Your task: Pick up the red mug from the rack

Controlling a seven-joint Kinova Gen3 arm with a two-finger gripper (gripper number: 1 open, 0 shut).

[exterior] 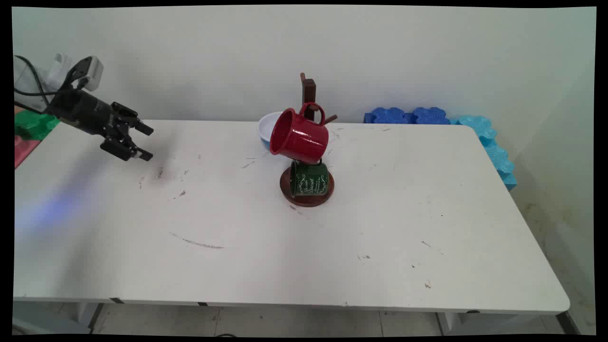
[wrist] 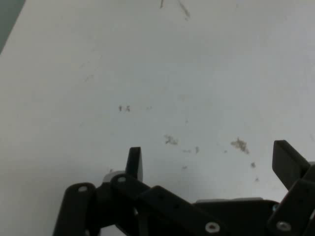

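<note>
1. Tool (exterior: 141, 141): at the table's far-left part, held above the surface, pointing right and slightly down. Fingers apart, nothing between them. Hand view confirms: one fingertip (wrist: 134, 162) at left, the other at the right edge, wide gap, only bare scuffed table (wrist: 147, 73) beyond.
2. Contact: none. Tool touches no obj. and is well apart from everything that stands on the table.
3. Nearest items: scuff marks (exterior: 159, 174) on the table just right of and below the tool. At the far-left edge, off the table, green block (exterior: 31, 124) and red block (exterior: 23, 148).
4. Centre of table: wooden mug stand (exterior: 307, 190), round dark-brown base, upright post w/ pegs.
   - Red mug (exterior: 299, 135) hangs by its handle on an upper peg, tilted, mouth facing left.
   - Green mug (exterior: 309, 178) w/ white lettering sits lower, at the base; whether it hangs or rests on the base cannot be told.
   - White-and-blue bowl (exterior: 266, 128) just behind the red mug, partly hidden.
5. Far right: blue foam pieces (exterior: 427, 116) along the wall and the table's right edge.
6. Status: both mugs are on the stand; tool empty and clear of them. No grasp in hand.
</note>
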